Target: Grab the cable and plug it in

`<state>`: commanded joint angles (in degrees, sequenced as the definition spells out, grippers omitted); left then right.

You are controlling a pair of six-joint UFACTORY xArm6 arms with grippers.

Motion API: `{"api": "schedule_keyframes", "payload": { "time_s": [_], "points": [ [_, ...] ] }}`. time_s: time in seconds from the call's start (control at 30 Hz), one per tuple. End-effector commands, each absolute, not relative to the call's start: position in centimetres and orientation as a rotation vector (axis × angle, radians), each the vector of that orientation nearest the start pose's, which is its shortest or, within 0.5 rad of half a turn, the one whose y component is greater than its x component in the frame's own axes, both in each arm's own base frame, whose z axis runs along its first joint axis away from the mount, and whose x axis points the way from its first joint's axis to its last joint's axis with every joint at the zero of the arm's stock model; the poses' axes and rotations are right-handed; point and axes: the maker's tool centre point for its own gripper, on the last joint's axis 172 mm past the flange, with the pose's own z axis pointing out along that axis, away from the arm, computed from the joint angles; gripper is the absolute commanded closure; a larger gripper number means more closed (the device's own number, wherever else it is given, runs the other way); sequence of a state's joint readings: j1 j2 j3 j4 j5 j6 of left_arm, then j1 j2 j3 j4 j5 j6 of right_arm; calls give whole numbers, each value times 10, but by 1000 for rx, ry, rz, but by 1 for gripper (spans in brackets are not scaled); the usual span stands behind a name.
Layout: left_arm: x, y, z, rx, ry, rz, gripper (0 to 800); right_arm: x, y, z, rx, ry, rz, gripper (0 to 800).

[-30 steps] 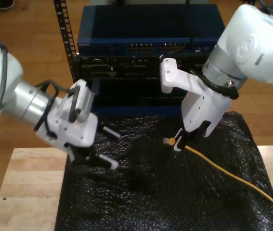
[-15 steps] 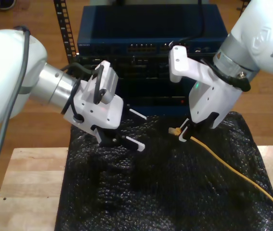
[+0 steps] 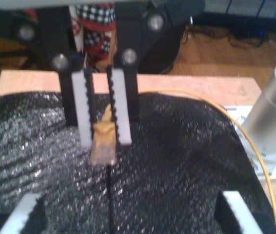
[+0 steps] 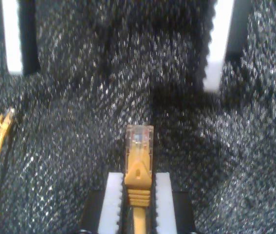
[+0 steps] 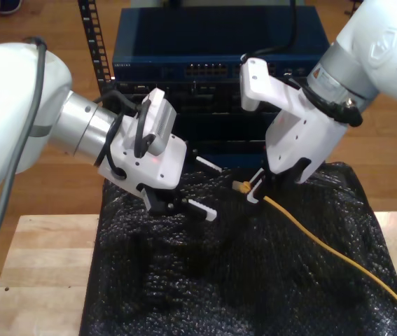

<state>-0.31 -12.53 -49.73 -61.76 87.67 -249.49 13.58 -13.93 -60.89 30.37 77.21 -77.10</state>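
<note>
Between my second gripper's (image 4: pixel 133 200) jaws, cable (image 4: pixel 138 165).

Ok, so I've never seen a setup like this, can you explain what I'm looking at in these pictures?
These are two white robot arms, each ending in a two-fingered gripper. One picture comes from a camera off the arms; the other two come from cameras on the grippers.

A wooden table carries a black bubbly mat. Behind it stands a blue network switch in a rack.

My second gripper, at the exterior view's right, pinches a yellow-orange network cable just behind its clear plug. The cable trails off across the mat.

My first gripper, at the exterior view's left, is open and holds nothing. It faces the plug.
</note>
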Motion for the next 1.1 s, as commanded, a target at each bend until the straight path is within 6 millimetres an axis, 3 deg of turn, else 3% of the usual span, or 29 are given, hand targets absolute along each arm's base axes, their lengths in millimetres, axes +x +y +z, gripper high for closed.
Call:
{"api": "schedule_keyframes", "payload": {
  "time_s": [0.17, 0.3, 0.53, 1.1],
  "points": [
    [340, -240, 321, 1419, -1508, 738, 14, 368, 225, 311, -1972, -1751, -350, 796],
    [341, -240, 321, 1420, -1507, 739, 68, 365, 230, 317, -1953, -1744, -354, 794],
    [341, -239, 322, 1421, -1507, 741, 186, 365, 231, 314, -1952, -1742, -345, 790],
    [351, -233, 328, 1438, -1471, 784, 314, 365, 231, 312, -1952, -1740, -341, 787]
  ]
}}
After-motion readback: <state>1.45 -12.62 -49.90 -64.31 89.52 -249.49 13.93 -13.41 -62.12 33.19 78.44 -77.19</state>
